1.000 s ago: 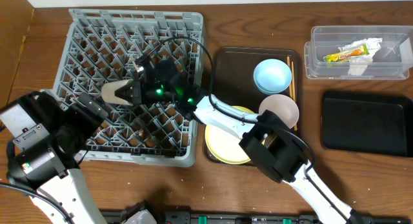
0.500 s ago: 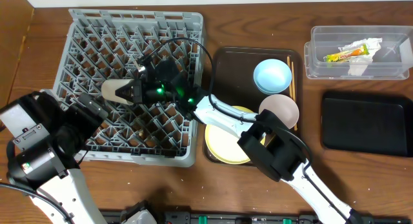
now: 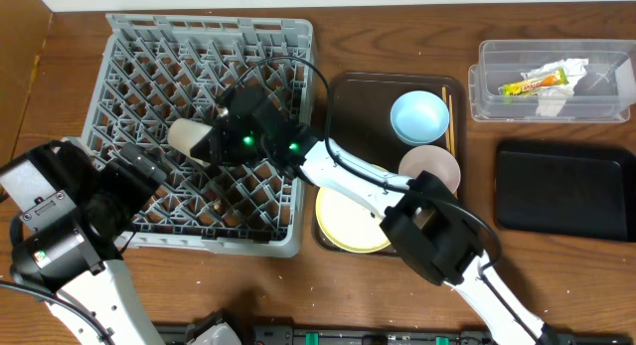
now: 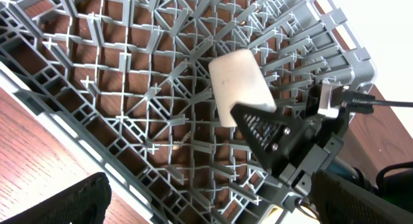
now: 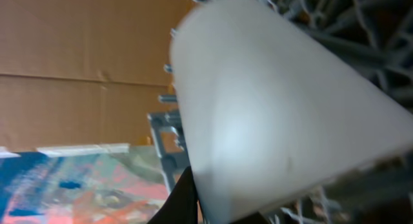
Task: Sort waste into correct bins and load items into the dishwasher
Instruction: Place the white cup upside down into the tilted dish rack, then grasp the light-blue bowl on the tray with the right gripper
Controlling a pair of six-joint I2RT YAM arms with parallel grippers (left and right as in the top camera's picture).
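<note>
My right gripper (image 3: 217,138) is shut on the small cream cup (image 3: 188,138), holding it tilted just above the pegs of the grey dish rack (image 3: 129,47). In the left wrist view the cup (image 4: 237,85) lies over the lattice with a black finger (image 4: 264,127) on its near end. The cup (image 5: 277,108) fills the right wrist view. My left gripper (image 4: 213,198) stands open over the rack's front-left edge. A yellow plate (image 3: 343,228), a light-blue bowl (image 3: 418,116), a pale bowl (image 3: 434,169) and chopsticks (image 3: 451,126) rest on the brown tray (image 3: 348,106).
At the back right a clear tub (image 3: 482,82) holds a yellow-green wrapper (image 3: 532,84) and a white napkin (image 3: 556,98). A shallow black bin (image 3: 566,191) sits in front of it. My right arm stretches across the tray.
My right gripper has turned and shifted slightly to the right over the rack, so the cup now sits tilted instead of level. The left arm has not moved.
</note>
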